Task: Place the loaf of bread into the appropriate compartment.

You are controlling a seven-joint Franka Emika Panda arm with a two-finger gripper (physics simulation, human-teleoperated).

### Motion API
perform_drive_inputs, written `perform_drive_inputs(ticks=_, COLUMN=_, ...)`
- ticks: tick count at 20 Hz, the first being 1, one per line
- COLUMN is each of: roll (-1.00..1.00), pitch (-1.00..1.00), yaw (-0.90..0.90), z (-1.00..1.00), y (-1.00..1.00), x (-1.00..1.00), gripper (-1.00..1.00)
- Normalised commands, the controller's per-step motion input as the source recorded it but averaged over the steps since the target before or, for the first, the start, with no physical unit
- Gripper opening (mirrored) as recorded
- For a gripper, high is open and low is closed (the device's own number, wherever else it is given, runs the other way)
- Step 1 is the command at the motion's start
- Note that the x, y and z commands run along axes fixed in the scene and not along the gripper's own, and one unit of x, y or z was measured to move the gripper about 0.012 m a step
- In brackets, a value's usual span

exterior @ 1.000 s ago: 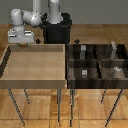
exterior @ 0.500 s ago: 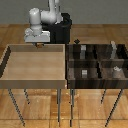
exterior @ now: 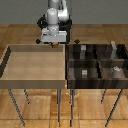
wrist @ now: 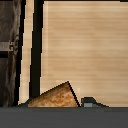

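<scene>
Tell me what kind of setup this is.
Probably a simulated pick-and-sort bench, not a real room: a light tan tray and a dark wood divided box on thin metal legs, wood-plank floor, with the arm's gripper above the tray.

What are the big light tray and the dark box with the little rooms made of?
The light tan tray looks like pale, smooth wood with a matte finish; faint lengthwise grain streaks show on its floor in the wrist view. The divided box looks like dark brown wood, going by its streaky walls. Both are simulator renders, so the wood is only the look of them.
</scene>
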Motion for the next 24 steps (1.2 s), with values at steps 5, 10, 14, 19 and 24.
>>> perform_drive_inputs(ticks=5, roll=0.0, pitch=0.0, yaw=0.0, z=0.0, y=1.0, x=0.0, gripper=-1.0)
perform_drive_inputs(ticks=10, roll=0.0, pitch=0.0, yaw=0.0, z=0.0, y=1.0, x=0.0, gripper=-1.0)
perform_drive_inputs(ticks=14, roll=0.0, pitch=0.0, yaw=0.0, z=0.0, y=1.0, x=0.0, gripper=-1.0)
perform_drive_inputs(ticks=19, roll=0.0, pitch=0.0, yaw=0.0, z=0.0, y=1.0, x=0.05, gripper=-1.0)
perform_drive_inputs(ticks=24, roll=0.0, pitch=0.0, yaw=0.0, z=0.0, y=0.0, x=0.8, gripper=-1.0)
